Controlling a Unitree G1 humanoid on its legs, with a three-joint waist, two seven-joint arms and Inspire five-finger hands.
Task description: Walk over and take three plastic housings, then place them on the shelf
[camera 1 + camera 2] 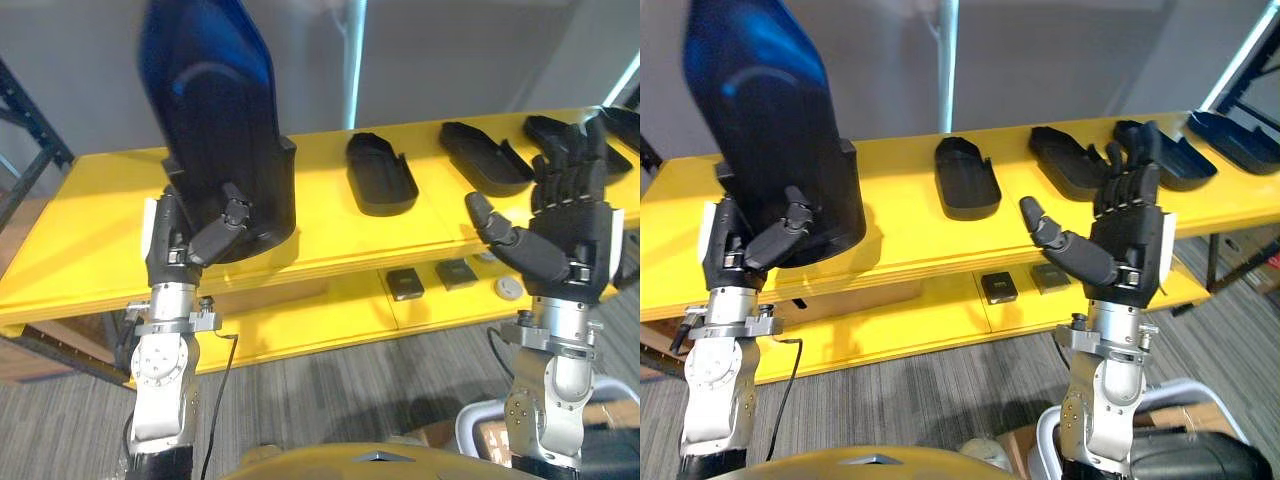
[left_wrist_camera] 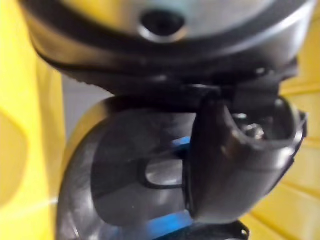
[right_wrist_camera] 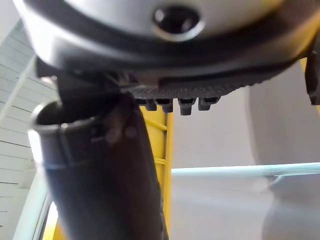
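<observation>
Looks like a workshop or parts store, with black plastic housings (image 1: 380,175) laid in a row along a long yellow shelf (image 1: 330,228), small dark parts (image 1: 405,284) beneath, a dark metal rack (image 1: 25,120) alongside, grey carpet (image 1: 330,400) underfoot.

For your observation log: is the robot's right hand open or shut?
Open: the right hand shows straight, spread fingers and holds nothing.

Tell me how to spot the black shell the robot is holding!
Find the long yellow shelf and look at its left part, where the robot's left hand is raised. The big dark housing gripped in that hand is the one. It stands up tall with a blue sheen, while the other housings lie flat further right.
</observation>
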